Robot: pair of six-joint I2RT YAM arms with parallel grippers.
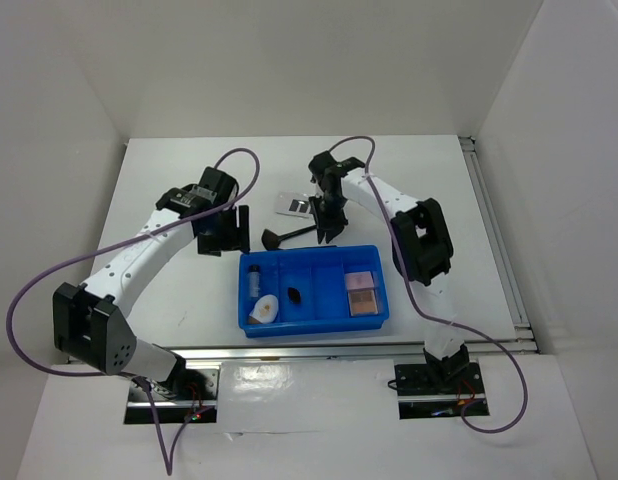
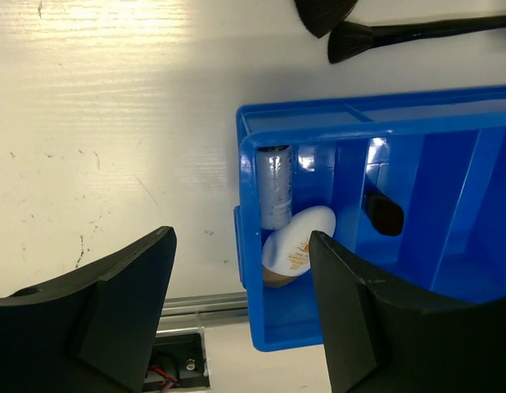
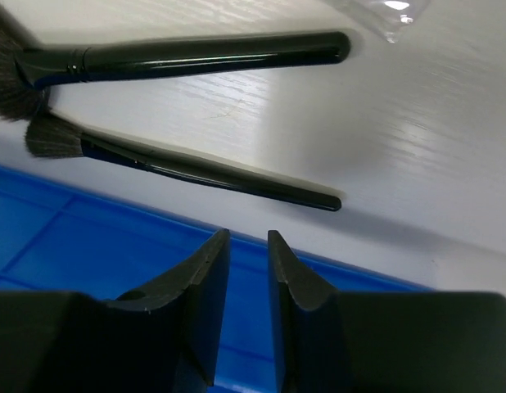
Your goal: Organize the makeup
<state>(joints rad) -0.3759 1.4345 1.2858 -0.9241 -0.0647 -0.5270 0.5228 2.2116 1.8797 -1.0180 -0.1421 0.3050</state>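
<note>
The blue tray point(image 1: 311, 322) holds a clear black-capped vial point(image 1: 254, 278), a white oval piece point(image 1: 265, 308), a small black piece point(image 1: 294, 296) and two pink/tan squares point(image 1: 360, 282). Two black brushes point(image 1: 289, 235) lie on the table just behind it, beside a clear palette point(image 1: 294, 205). My right gripper point(image 3: 247, 237) hovers over the tray's far wall, its jaws a narrow gap apart and empty; both brushes point(image 3: 204, 173) lie just beyond its tips. My left gripper point(image 2: 241, 303) stands wide open and empty above the tray's left end, where the vial point(image 2: 274, 187) and oval point(image 2: 298, 244) show.
The tray point(image 2: 335, 110) has several compartments split by dividers. White walls close in the table on three sides. A metal rail point(image 1: 369, 350) runs along the near edge by the arm bases.
</note>
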